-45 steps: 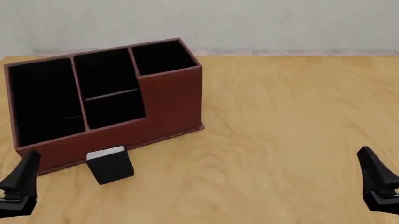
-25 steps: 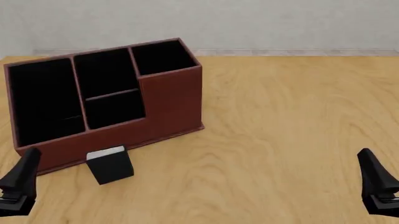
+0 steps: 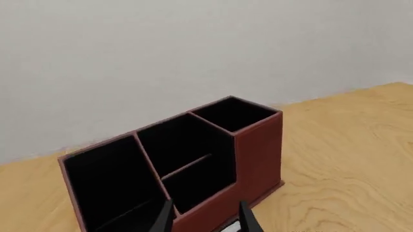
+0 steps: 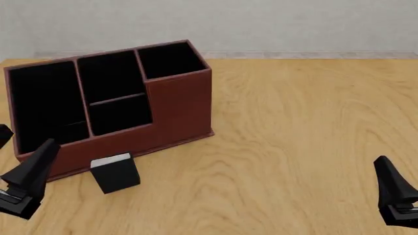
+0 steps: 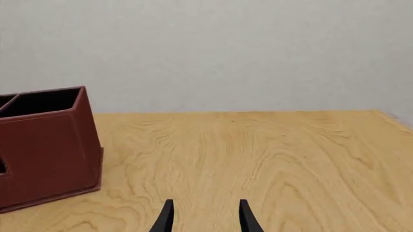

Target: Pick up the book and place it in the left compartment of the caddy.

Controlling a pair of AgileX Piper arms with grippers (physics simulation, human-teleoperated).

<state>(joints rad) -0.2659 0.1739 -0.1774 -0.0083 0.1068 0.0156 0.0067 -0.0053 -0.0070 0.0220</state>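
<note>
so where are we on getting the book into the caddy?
Nothing done yet: the small black book with a white page edge stands on the table beside the reddish-brown caddy's front wall. In hand: the left pincer, open, hangs near it. Left: grasp, lift, place in the wide left compartment.

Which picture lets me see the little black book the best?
The front view: the whole book stands on the table in front of the caddy. The left wrist view catches only a white sliver at the picture's edge; the right wrist view misses it.
</note>
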